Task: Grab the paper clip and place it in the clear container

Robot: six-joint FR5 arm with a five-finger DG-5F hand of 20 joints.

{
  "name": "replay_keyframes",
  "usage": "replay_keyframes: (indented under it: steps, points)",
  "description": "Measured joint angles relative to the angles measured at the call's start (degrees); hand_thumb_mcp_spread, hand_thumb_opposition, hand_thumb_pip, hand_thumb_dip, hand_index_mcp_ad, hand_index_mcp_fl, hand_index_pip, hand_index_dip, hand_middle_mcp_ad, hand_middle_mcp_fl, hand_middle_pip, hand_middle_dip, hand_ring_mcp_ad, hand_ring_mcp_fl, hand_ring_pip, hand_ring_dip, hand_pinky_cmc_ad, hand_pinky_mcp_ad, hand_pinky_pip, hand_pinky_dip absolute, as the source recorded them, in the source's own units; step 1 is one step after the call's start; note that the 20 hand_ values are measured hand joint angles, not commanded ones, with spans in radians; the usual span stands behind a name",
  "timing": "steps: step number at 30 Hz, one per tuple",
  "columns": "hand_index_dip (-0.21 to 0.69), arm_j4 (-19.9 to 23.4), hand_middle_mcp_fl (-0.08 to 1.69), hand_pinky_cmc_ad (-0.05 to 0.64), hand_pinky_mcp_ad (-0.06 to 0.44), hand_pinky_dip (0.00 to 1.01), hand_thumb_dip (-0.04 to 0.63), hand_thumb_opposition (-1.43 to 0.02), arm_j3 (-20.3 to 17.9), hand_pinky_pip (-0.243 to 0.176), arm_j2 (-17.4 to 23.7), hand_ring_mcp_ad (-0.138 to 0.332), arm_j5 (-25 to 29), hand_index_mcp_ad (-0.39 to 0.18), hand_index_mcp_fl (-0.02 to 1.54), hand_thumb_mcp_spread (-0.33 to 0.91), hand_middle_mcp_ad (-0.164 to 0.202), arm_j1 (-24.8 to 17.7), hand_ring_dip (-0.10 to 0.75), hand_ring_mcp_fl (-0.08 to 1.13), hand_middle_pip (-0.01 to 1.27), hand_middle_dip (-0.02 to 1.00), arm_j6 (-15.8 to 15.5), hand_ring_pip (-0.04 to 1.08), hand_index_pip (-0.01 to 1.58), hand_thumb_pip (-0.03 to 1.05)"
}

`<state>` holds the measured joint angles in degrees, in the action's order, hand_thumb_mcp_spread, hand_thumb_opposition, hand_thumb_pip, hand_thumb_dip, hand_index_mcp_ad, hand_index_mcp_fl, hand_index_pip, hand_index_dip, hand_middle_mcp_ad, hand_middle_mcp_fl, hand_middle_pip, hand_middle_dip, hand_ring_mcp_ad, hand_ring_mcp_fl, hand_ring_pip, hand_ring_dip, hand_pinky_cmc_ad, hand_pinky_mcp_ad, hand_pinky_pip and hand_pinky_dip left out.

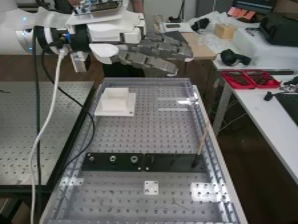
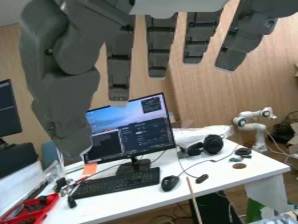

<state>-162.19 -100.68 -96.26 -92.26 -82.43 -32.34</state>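
Robot hand (image 1: 166, 50) open and empty, fingers straight, over far end of table (image 1: 126, 137). Looks pre-grasp. Can't pin down paper clip position. Next: locate it, descend, pinch.

The clear container (image 1: 146, 80), long and rectangular, lies flat.

White block (image 1: 116, 98) on perforated bench (image 1: 166, 142) — black strip (image 1: 174, 163) nearer camera — hand (image 1: 154, 49), fingers straight.

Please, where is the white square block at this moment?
In the high view, the white square block stands on the perforated grey board, near its far left corner, beyond the long black strip.
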Motion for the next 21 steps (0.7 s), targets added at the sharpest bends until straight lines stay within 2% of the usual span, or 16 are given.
replay_keyframes:
  steps: [5,11,17,21]
  points:
    - [0.290,-0.7,0.15,0.325,0.250,0.20,0.265,-0.77,-0.3,-0.038,0.8,0.136,2.0,-0.162,0.30,0.47,0.024,-0.5,0.058,0.02,0.13,0.19,0.2,0.11,0.15,0.36]
    - [0.304,0.9,0.15,0.326,0.250,0.23,0.223,-0.76,-1.6,-0.044,1.5,0.136,5.7,-0.157,0.21,0.45,0.024,-2.0,0.058,0.02,0.14,0.19,0.3,0.11,0.12,0.35]
    - [0.305,1.6,0.15,0.325,0.250,0.25,0.190,-0.74,-2.2,-0.044,1.7,0.136,7.5,-0.157,0.19,0.44,0.024,-3.1,0.058,0.02,0.14,0.19,0.0,0.11,0.11,0.34]
    - [0.304,2.4,0.15,0.328,0.250,0.25,0.192,-0.74,-2.4,-0.044,1.7,0.136,8.4,-0.157,0.17,0.44,0.024,-3.7,0.058,0.02,0.13,0.19,-0.1,0.11,0.10,0.33]
